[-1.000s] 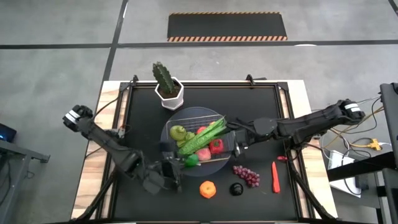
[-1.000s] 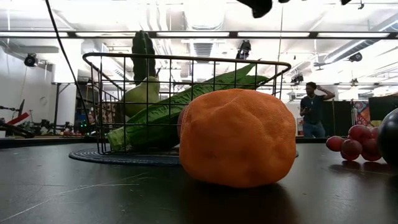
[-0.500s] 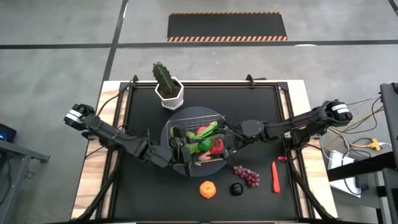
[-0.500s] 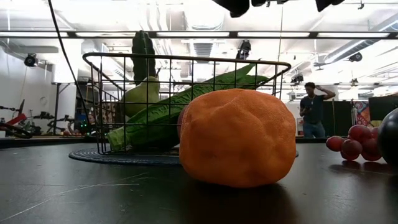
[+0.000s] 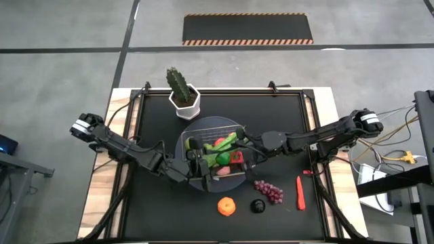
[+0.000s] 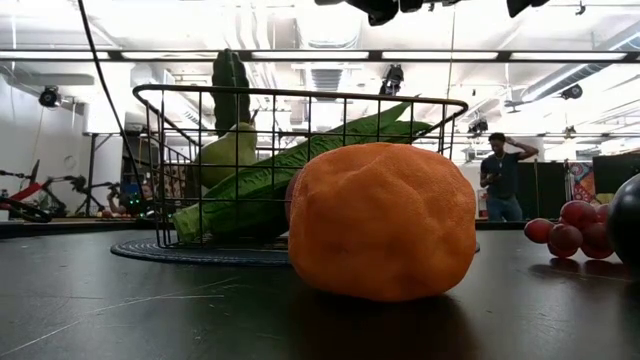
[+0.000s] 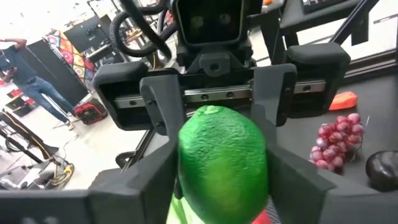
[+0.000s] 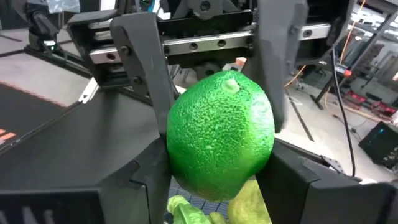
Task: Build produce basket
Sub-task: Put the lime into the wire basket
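A green lime (image 5: 222,160) hangs over the silver wire basket (image 5: 215,120) between my two grippers, which face each other. My left gripper (image 5: 207,163) comes from the table's left and my right gripper (image 5: 237,157) from its right. Both are shut on the lime, which also shows in the left wrist view (image 7: 222,165) and the right wrist view (image 8: 221,140). In the basket (image 6: 300,95) lie a long leafy green vegetable, a pale green fruit (image 6: 228,155) and a red pepper (image 5: 236,160). My left gripper pinches the lime between its two fingers, on two opposite sides (image 7: 186,171). Its fingers (image 8: 146,68) come about level from the table's left. The lime is clear of the produce below. My right gripper has its two fingers (image 7: 163,106) against the lime's opposite sides (image 8: 177,165), coming about level from the table's right, facing my left gripper. The lime sits between both pairs of fingers, over the basket.
On the mat in front of the basket lie an orange (image 5: 226,205), a dark round fruit (image 5: 258,205), purple grapes (image 5: 269,190) and a red chili (image 5: 300,191). A potted cactus (image 5: 182,91) stands behind the basket. A person (image 6: 500,175) stands far off in the room.
My left gripper has carried the lime from the basket's near edge up and toward the far right, over the basket. My right gripper has gone a little toward the table's left and met it. In the last half second both have stayed nearly still.
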`<move>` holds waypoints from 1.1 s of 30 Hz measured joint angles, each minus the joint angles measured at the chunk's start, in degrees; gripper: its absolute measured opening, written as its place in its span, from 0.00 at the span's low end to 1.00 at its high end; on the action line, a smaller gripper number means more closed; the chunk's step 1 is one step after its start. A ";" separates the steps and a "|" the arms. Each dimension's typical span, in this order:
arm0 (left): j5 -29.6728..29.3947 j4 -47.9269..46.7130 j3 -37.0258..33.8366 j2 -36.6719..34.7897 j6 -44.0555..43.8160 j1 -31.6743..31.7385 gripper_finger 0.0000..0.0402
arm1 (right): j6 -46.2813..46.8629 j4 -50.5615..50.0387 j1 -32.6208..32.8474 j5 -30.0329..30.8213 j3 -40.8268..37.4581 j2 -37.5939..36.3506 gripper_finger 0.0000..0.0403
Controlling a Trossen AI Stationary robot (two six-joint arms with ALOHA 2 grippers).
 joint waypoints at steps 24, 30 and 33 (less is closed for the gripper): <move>-1.22 4.82 -18.01 -18.45 6.46 -1.22 0.75 | 12.46 -24.90 -3.27 7.88 5.66 1.14 0.44; -1.43 22.41 -27.04 -21.44 15.34 -0.84 0.75 | 15.30 -18.99 -5.13 7.49 6.57 6.11 0.44; -1.68 27.86 -29.57 -22.56 17.00 -0.82 0.75 | 15.33 -19.00 -6.13 7.51 9.41 9.52 0.44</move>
